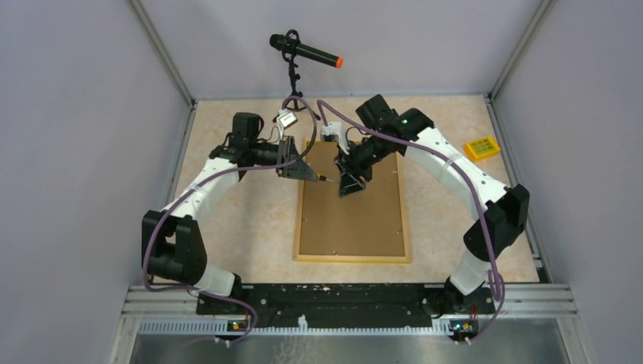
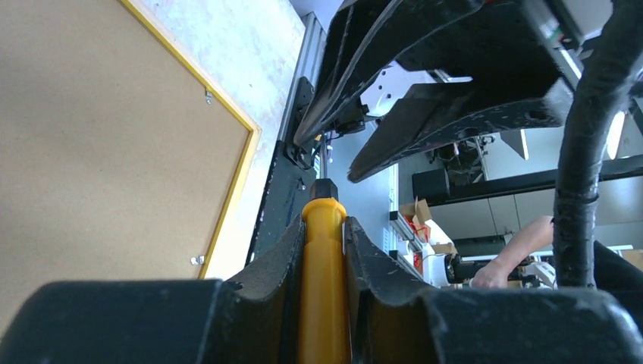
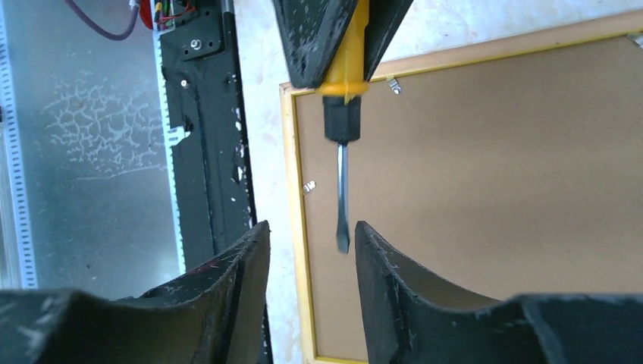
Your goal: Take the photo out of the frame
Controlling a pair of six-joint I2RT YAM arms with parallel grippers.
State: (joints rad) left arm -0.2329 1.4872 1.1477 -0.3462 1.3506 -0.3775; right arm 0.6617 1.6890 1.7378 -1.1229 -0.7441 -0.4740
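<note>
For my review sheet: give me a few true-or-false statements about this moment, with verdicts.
1. The frame lies on the table with its brown back facing up. True.
2. The left hand is shut on a yellow-handled screwdriver. True.
3. The right hand clamps the screwdriver's blade. False: its fingers stand open, with the blade tip near the gap between them.
4. A yellow block rests on the frame's back. False: the small yellow block lies on the table, apart from the frame, on the right arm's side.
</note>
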